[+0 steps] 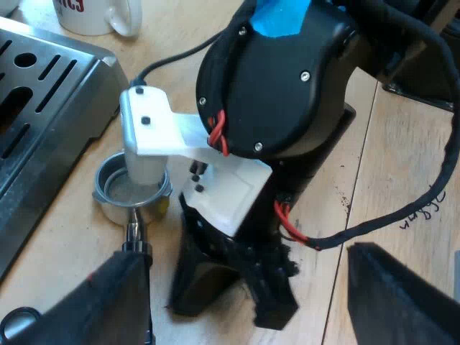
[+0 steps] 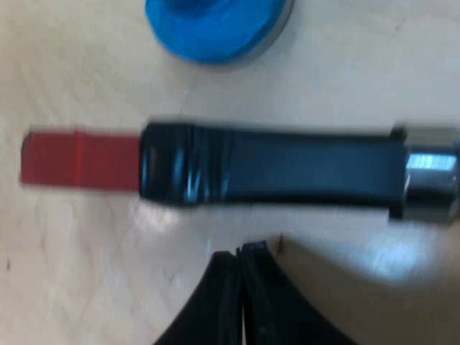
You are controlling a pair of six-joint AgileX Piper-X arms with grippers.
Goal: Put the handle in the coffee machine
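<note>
The mug [image 1: 97, 16] and blue tamper [image 2: 215, 25] both get chopped by the frame edge. The holder [image 2: 287, 176] loses its basket end off the right wrist view too, and the mug's red lettering isn't readable.

A white mug [image 1: 97, 14] stands on the table [image 1: 402, 165] well beyond the left pincer [image 1: 244, 255]; a blue tamper [image 2: 215, 25] sits near the right pincer [image 2: 240, 253].

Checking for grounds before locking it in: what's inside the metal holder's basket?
Bare metal shows along the inner wall of the metal holder, no grounds there. The right arm hangs over its middle, so the bottom is covered.
</note>
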